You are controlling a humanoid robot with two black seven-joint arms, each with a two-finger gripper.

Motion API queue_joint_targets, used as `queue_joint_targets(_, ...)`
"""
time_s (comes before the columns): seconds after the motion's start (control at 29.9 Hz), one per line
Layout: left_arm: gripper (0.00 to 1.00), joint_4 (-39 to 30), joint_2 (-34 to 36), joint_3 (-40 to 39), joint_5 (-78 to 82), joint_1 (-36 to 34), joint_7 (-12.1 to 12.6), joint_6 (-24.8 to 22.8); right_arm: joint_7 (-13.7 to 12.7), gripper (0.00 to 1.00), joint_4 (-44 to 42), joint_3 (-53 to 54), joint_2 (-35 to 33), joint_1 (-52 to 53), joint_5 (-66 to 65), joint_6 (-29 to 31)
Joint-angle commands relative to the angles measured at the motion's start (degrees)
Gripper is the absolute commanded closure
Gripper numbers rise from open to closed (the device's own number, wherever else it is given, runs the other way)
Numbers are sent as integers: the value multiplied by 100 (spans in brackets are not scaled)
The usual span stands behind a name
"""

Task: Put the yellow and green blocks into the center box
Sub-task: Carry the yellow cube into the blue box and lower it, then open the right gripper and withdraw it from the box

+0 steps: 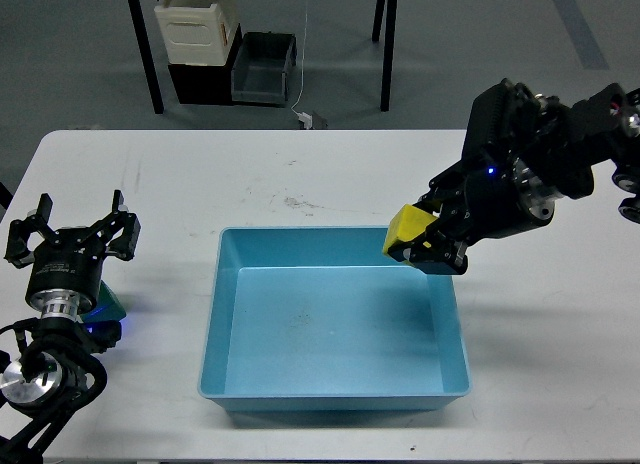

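1. Fingers of right gripper (428, 246) clamped on small bright yellow cube (409, 231), held above the far right rim of the large shallow light-blue plastic tray (225, 334); fingers of left gripper (72, 234) spread apart, holding nothing.
2. Small dark green cube (108, 304) sat on the white table (300, 174), mostly hidden beneath the left gripper, left of the tray.
3. Judged risk: released this close to the sloped wall, could strike the rim and bounce outside.
4. Held tilted, one corner pointing down-left toward the tray; no long axis on a cube.
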Motion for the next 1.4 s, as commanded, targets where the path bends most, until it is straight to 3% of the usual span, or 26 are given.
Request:
queue_joint_targets(0.0, 0, 1, 168, -21, 7, -50, 0, 26, 1, 88, -505, -22, 674, -517, 46, -1)
queue_joint_targets(0.13, 0, 1, 449, -39, 7, -191, 0, 79, 1, 80, -902, -31, 1027, -923, 37, -1)
queue_joint_targets(0.17, 0, 10, 555, -30, 7, -243, 0, 166, 1, 73, -911, -31, 1071, -1019, 37, -1)
queue_joint_targets(0.23, 0, 132, 774, -4, 16, -401, 0, 490, 1, 51, -920, -31, 1098, -1230, 37, -18)
queue_joint_targets(0.33, 0, 361, 1117, 32, 95, -639, 0, 554, 1, 43, -928, -22, 1081, -1398, 46, -80)
queue_joint_targets(0.47, 0, 370, 1522, 32, 717, -762, 0, 571, 1, 15, -1060, 109, 1028, -1468, 63, -107)
queue_joint_targets(0.57, 0, 370, 1707, 32, 1656, -885, 0, 571, 1, 4, -1157, 512, 1019, -1740, 63, -159)
queue_joint_targets(0.87, 2, 379, 1944, -232, 5471, -1070, 0, 562, 1, 1, -1131, 1919, 1002, -2268, 72, -484)
queue_joint_targets(1.04, 5, 370, 2462, -232, 7237, -1429, 0, 553, 1, 1, -1087, 3131, 1010, -2732, 580, -1151)
queue_joint_targets(1.27, 4, 309, 3209, -145, 9427, -1931, 0, 466, 1, 0, 195, 4590, 1107, -4568, 1258, -2259)
queue_joint_targets(1.37, 1, 300, 3543, -118, 9929, -2010, 0, -60, 1, 0, 504, 5161, 1151, -5579, 1521, -2286)
